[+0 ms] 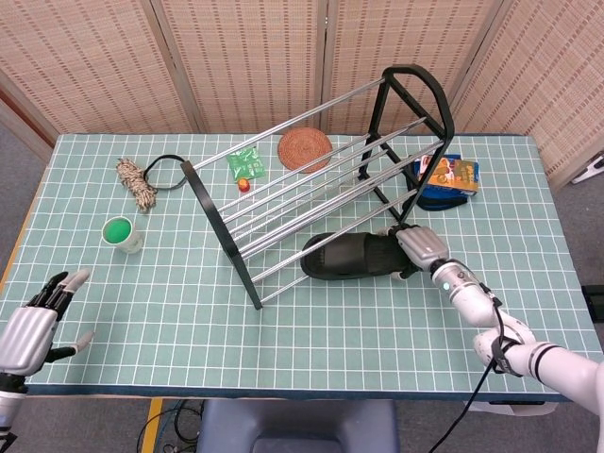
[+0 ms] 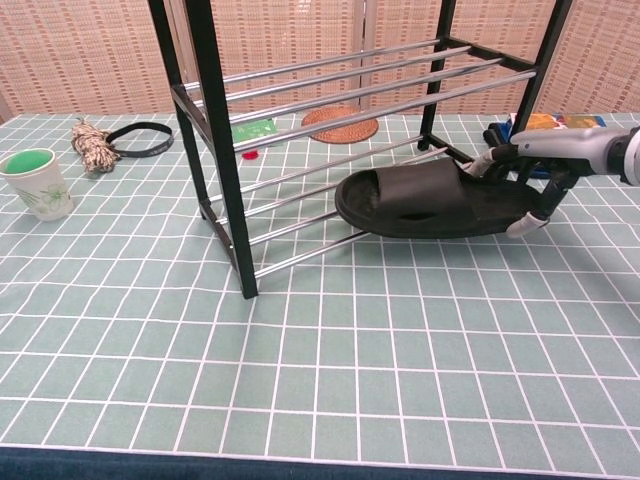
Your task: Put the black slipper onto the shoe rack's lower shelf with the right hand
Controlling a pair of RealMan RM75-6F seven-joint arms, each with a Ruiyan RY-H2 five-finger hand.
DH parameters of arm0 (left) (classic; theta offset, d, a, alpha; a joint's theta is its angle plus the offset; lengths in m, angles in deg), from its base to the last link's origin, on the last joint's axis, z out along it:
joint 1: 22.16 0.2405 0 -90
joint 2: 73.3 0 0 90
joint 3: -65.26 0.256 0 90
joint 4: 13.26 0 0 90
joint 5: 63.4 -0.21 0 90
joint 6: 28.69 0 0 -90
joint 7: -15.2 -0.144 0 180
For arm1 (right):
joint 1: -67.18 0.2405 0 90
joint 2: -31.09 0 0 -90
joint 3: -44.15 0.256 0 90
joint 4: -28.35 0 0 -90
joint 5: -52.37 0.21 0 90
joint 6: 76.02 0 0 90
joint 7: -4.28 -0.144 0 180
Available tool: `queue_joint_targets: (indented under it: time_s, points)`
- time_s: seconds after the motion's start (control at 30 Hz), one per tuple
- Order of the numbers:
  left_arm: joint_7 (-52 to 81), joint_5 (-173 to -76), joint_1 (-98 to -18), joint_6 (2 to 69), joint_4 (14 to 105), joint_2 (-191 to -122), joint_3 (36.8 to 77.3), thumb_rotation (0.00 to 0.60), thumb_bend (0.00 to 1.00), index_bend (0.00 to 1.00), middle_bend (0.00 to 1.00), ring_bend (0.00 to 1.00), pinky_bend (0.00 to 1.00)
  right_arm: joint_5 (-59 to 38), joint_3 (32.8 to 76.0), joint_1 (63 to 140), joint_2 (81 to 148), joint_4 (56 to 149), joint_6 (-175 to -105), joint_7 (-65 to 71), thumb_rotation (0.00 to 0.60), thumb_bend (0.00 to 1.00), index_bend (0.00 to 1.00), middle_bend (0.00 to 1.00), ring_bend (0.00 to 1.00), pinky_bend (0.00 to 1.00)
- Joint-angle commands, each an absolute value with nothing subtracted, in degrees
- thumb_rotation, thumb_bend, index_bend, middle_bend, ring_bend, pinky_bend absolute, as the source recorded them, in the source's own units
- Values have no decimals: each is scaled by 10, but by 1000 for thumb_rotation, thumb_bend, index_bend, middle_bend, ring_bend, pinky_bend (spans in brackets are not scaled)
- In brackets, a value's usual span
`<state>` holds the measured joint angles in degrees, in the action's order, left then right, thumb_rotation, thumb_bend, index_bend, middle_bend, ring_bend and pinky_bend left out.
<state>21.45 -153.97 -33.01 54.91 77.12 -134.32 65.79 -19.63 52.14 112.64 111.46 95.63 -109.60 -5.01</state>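
Black slipper (image 1: 351, 257): in the head view it is lying toe-first across the front rails of the shoe rack (image 1: 321, 179), its heel end sticking out over the table (image 1: 302, 330) on the rack's open side.
Right hand, head view (image 1: 418, 247): it is grasping the slipper's heel end, fingers wrapping over the top edge.
Left hand, head view (image 1: 33, 321): it is hovering at the near left table edge, fingers spread, holding nothing, well apart from the green cup (image 1: 121, 232).
Risk, head view: the toe is pointing at an angle to the rails, so a further push is likely skewing the slipper, and the toe could be slipping between two bars rather than riding on them.
Black slipper, chest view (image 2: 430, 200): its toe is sitting over the lowest front rail (image 2: 300, 222), while the heel is hanging in the air, tilting slightly, not yet resting on the lower shelf.
Right hand, chest view (image 2: 530, 175): it is gripping the heel by its near and far sides, close beside the rack's front right post.
Risk, chest view: letting go now is probably tipping the heel down onto the table, since only the toe is being supported; pushing harder could be nudging the light rack, or knuckles could be catching the post and the blue box (image 2: 550, 128) behind it.
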Motion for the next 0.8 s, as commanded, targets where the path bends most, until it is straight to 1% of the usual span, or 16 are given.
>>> queue_joint_targets:
  time_s: [0.03,0.23,0.53,0.67,0.8]
  points:
    - [211,-1553,-317,570,781,-1338,663,600,262,30,115,86,292,-197,523,1130,1120,949,-1095,-51,600,169,327,262,157,223]
    - [199,-1582,-299,604,790,-1334,672,600,262,53,120,94,293,-194,525,1138,1135,924,-1089,-54,600,169,327,262,158,223]
    - [185,-1602,-287,623,791,-1336,676,600,262,53,120,93,293,-196,533,1154,1153,894,-1075,-74,600,169,327,262,158,223]
    - [194,-1601,-288,620,789,-1334,673,600,262,53,120,93,293,-201,532,1158,1159,885,-1070,-82,600,170,327,262,158,223]
    - [206,-1582,-295,603,787,-1331,665,600,262,54,120,94,293,-205,531,1160,1162,880,-1069,-91,600,171,327,262,157,223]
